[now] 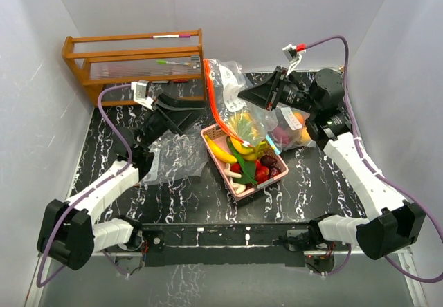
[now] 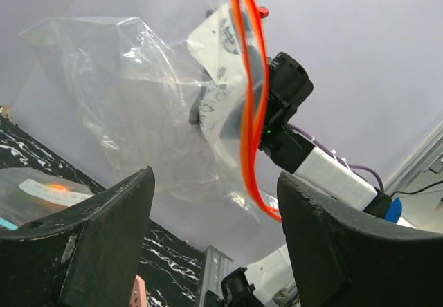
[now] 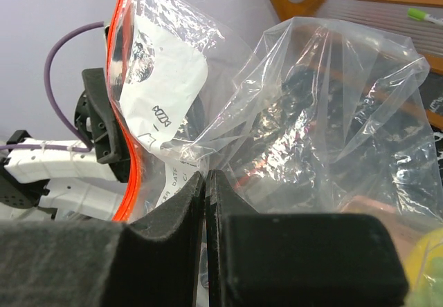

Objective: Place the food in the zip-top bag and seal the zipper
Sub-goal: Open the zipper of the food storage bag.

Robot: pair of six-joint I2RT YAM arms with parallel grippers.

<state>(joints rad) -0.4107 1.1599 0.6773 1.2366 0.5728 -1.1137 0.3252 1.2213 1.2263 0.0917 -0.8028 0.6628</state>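
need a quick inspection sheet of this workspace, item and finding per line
surface: black marbled table, partly covered
job's things: zip-top bag held up off the table; food in pink tray
clutter: wooden rack back left; flat clear bag at left; bag holding items at right
hands: left hand open, facing the bag; right hand shut on zip-top bag
cables: purple cables on both arms
surroundings: white walls

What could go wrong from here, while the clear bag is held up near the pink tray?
1. The right jaws are shut on only a thin fold of the clear plastic zip-top bag; the film may slip out.
2. The left jaws stand open near the bag's orange zipper strip; closing there may pinch both lips and shut the mouth.
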